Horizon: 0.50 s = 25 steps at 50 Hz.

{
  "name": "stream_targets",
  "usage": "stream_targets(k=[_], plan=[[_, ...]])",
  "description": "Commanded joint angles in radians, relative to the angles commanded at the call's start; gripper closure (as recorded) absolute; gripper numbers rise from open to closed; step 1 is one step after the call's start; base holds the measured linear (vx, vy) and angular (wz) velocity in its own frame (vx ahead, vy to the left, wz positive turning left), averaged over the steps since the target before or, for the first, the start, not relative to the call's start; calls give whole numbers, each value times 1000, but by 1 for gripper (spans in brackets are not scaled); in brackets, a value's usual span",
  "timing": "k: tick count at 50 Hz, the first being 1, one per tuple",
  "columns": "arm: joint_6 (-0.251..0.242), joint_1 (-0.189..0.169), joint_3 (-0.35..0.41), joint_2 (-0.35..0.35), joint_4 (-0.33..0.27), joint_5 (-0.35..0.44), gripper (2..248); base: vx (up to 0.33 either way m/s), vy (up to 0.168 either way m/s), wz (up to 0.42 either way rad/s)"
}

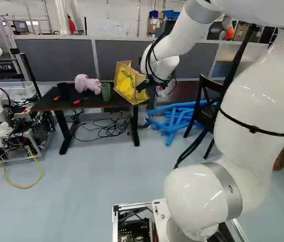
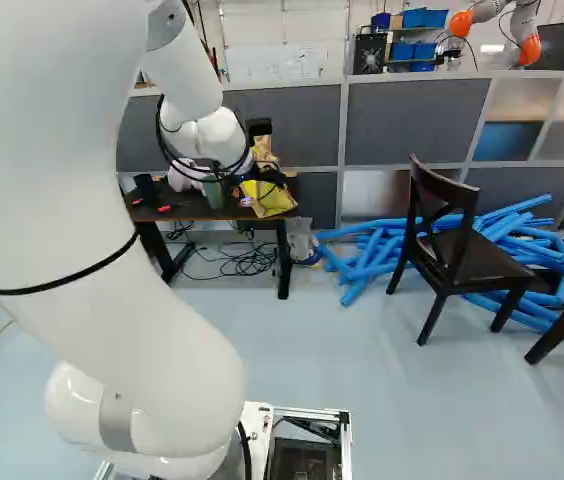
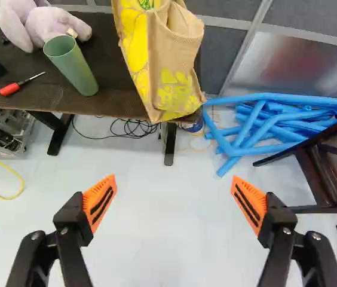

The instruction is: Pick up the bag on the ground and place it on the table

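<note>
Listing my holdings by size, all placed by the table.

Item, largest: the table itself, dark-topped, ahead of me. My gripper stands out from its near edge.

Item: blue tubes, heaped on the floor beyond the table's end, beside the bag's corner.

Item, principal: one bag, tan and yellow, upright but leaning, on the table at the end by the tubes, its lower corner at the near edge. It lies ahead of the gap between my fingers, its long axis rising from the tabletop, mouth uppermost. In the wrist view nothing of me touches it. How much of its base the table bears I cannot quite tell; perhaps the corner overhangs.

Item: green cup, on the table beside the bag.

Item, smallest: my two orange pads, spread wide, nothing between them.

Appraisal: the placing looks done. The next move, I judge, is straight back from the table's near edge, with no sideways sweep; a brush against that leaning bag could tip it off.
</note>
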Motion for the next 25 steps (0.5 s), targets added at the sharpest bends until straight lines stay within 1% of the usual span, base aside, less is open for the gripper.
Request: stream_targets(k=[7,25], plan=[[16,-5,83,38,-7,96,3,0,0,0],[52,-14,262,119,-23,303,3,0,0,0]])
